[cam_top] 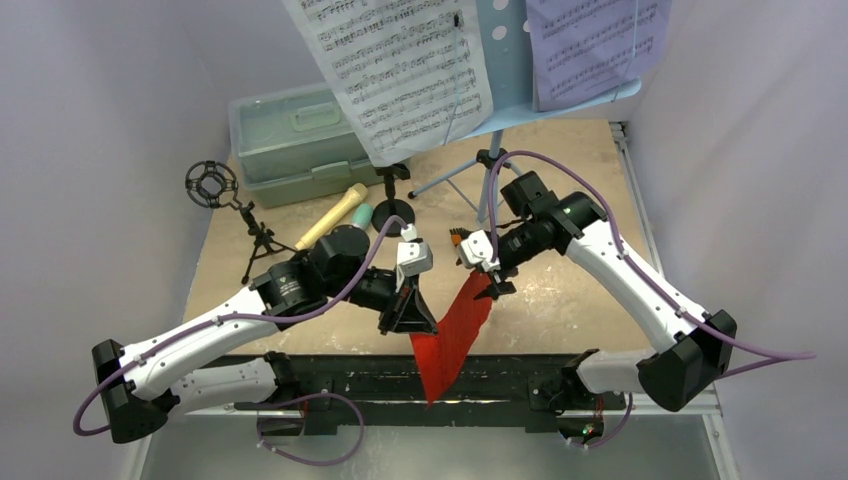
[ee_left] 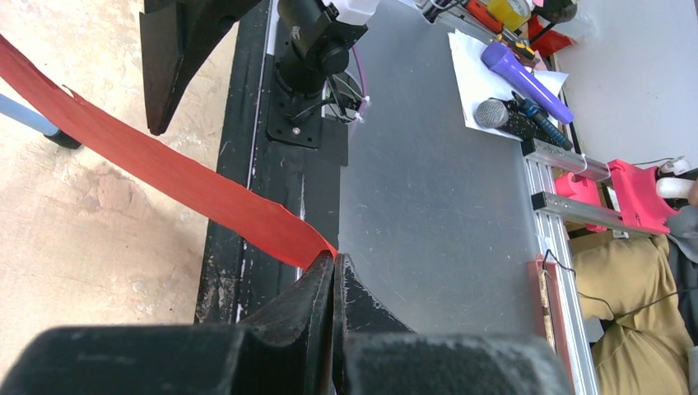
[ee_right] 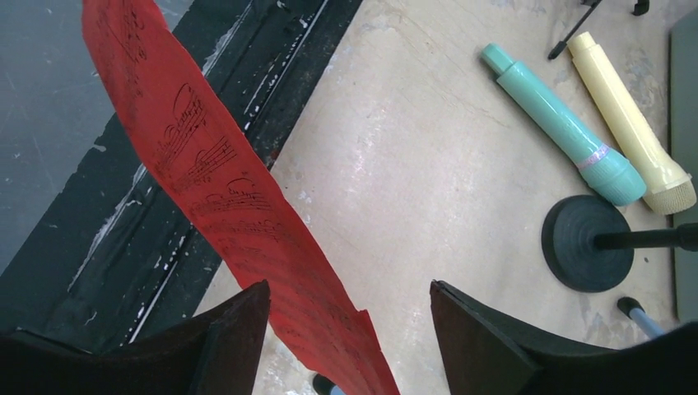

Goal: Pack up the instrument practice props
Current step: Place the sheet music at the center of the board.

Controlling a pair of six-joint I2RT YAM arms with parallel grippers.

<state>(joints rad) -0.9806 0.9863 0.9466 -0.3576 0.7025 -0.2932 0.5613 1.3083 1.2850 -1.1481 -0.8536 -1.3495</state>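
Pinching the red music sheet (ee_left: 165, 173) by its edge, my left claw (ee_left: 335, 257) has its two fingers pressed together, with the paper caught right at their tips. From there the sheet runs as a long, curled strip, its printed notes showing in my right wrist view. It hangs over the near edge of the counter (cam_top: 560, 180), above the black rail where my arms are bolted.

My right claw (ee_right: 350, 288) stands wide. The red music sheet passes down through the gap between its fingers, closer to one finger than the other. I cannot tell whether either finger touches the paper.

Farther back on the counter, the teal microphone (ee_right: 564, 123) and the tan microphone (ee_right: 630, 123) lie side by side, heads together, just beside the round-base holder (ee_right: 586, 243). The ring-top tripod holder (cam_top: 212, 184) stands upright near the left edge. Behind these sits the pale green case (cam_top: 290, 140), lid down. The light-blue music rack (cam_top: 505, 60) stands on its tripod legs at the far side. It carries the white sheet (cam_top: 400, 70) on its left and the purple sheet (cam_top: 590, 50) on its right.
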